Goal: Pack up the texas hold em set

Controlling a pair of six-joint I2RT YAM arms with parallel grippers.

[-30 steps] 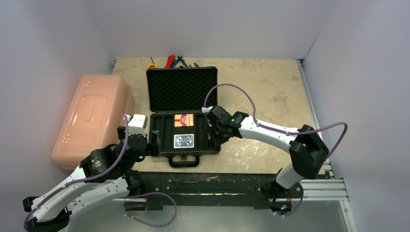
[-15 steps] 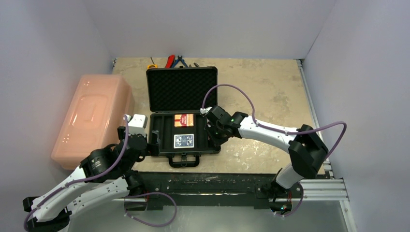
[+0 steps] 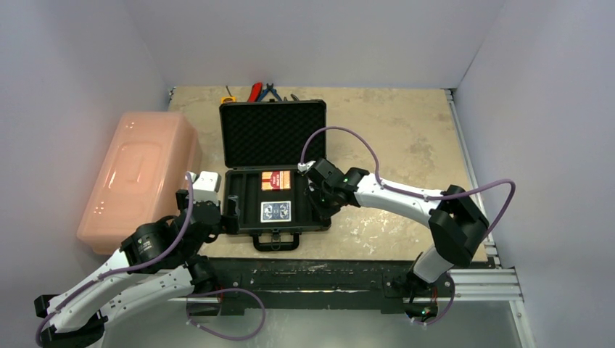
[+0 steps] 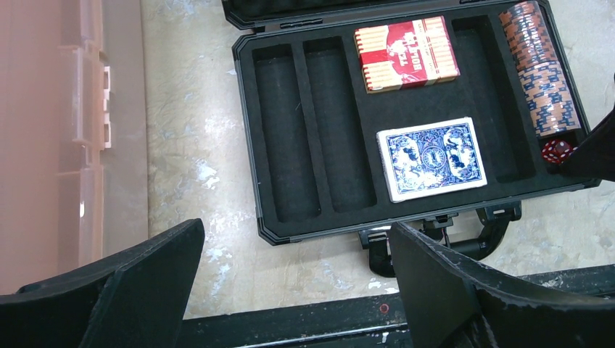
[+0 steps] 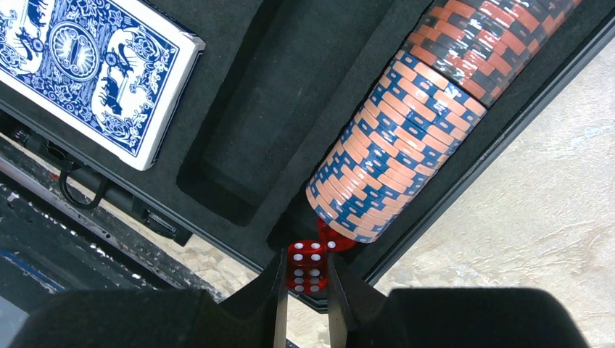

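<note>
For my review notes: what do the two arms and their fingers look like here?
Both the left arm and right arm have white links with black joints, and a purple cable loops along each. The fingers are matte black and wedge-shaped. A small green light shows near the right wrist.

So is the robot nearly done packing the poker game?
Partway. Done: the red deck, the blue deck and two chip rolls lie in the case. In hand: the right pincer grips a red die at the chip rolls' end. To do: the left long slots are empty, the lid is open, and the left pincer is open.
</note>
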